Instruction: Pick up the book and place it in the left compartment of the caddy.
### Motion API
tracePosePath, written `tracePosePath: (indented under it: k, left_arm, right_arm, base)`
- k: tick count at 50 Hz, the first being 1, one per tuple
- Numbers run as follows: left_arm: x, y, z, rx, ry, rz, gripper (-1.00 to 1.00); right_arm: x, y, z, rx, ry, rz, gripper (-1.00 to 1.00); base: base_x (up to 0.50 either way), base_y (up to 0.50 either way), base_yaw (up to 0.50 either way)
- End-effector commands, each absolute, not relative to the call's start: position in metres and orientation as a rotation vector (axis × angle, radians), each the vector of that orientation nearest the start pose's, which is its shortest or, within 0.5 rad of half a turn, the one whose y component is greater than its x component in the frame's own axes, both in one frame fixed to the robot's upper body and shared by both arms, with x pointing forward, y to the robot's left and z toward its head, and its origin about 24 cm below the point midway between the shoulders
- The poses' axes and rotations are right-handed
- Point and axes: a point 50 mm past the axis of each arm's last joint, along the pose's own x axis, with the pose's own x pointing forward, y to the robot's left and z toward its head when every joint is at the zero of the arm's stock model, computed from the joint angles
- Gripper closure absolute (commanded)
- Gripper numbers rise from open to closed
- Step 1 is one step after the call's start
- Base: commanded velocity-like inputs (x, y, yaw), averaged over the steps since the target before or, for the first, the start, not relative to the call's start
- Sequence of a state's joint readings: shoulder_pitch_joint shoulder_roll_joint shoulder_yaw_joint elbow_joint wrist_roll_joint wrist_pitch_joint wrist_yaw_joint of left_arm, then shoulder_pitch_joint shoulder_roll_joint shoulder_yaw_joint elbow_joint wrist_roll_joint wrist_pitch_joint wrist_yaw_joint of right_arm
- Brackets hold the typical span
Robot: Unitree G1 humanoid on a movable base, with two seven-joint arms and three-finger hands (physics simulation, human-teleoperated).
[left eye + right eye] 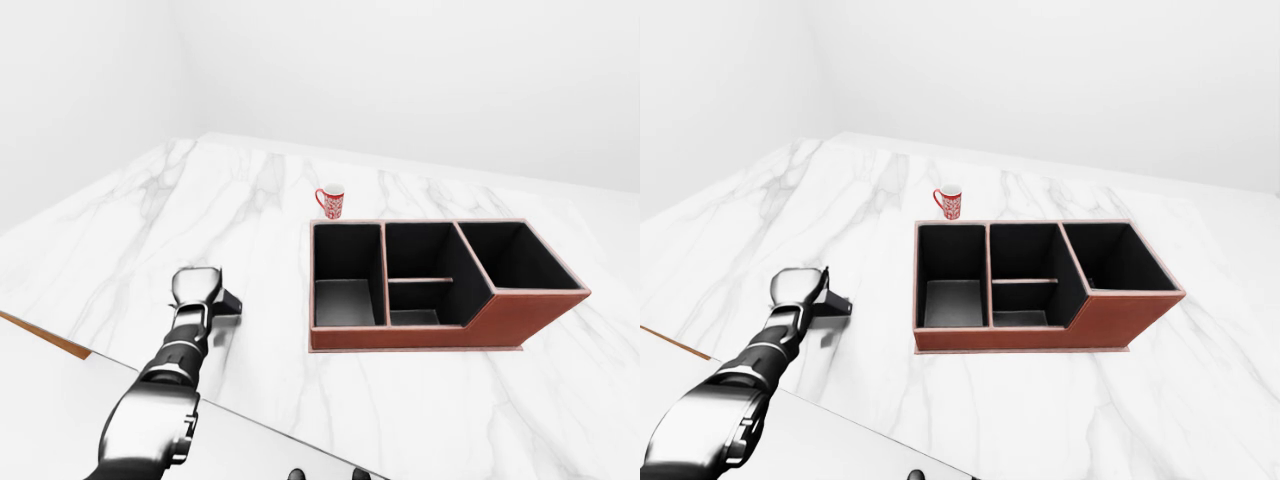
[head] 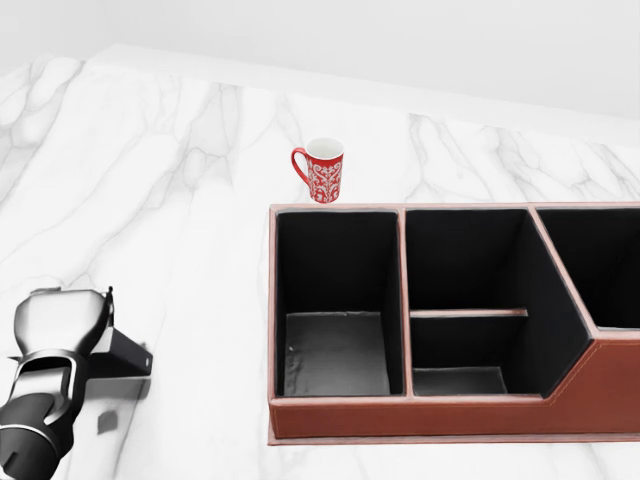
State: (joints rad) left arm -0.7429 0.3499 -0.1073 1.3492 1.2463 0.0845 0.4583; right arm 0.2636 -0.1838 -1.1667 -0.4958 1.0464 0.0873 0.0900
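Book (image 2: 122, 352): a thin dark slab lay at your left hand (image 2: 62, 322), on or just above the counter (image 2: 180, 180), well left of the caddy (image 2: 430, 405). Only its right end showed past the hand; the rest sat hidden under the palm. It cast a shadow below itself in the head view, so it may have been lifted a little. Could not tell for sure.

Left hand: sat over the book's left end. Fingers were hidden, so whether it clenched the book or merely rested on it could not be told. Right hand: only dark fingertips in view, at the bottom edge of the eye views.

Progress, as judged: early. The pick-up was at best just begun. The caddy's left compartment (image 2: 335, 300) held no book, its grey floor bare. Carry and placement were both left for you to do.

Views: head view gave the closest look at hand, book and left compartment, but cut off the caddy's right end. Left-eye view showed the whole caddy, its sloped right compartment (image 1: 520, 255) and your full forearm. A red mug (image 2: 320, 170) stood just above the caddy's upper left corner in the head view, apart from it.
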Motion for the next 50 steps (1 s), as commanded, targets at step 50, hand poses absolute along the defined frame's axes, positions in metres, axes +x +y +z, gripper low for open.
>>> tracePosePath:
  k: [50]
  left_arm:
    - [0.267, 0.135, 0.13, 1.622, -0.587, 0.379, 1.0]
  right_arm:
    - [0.065, -0.37, 0.173, 0.332, -0.736, -0.683, -1.0]
  base:
    - [0.0, 0.0, 0.0]
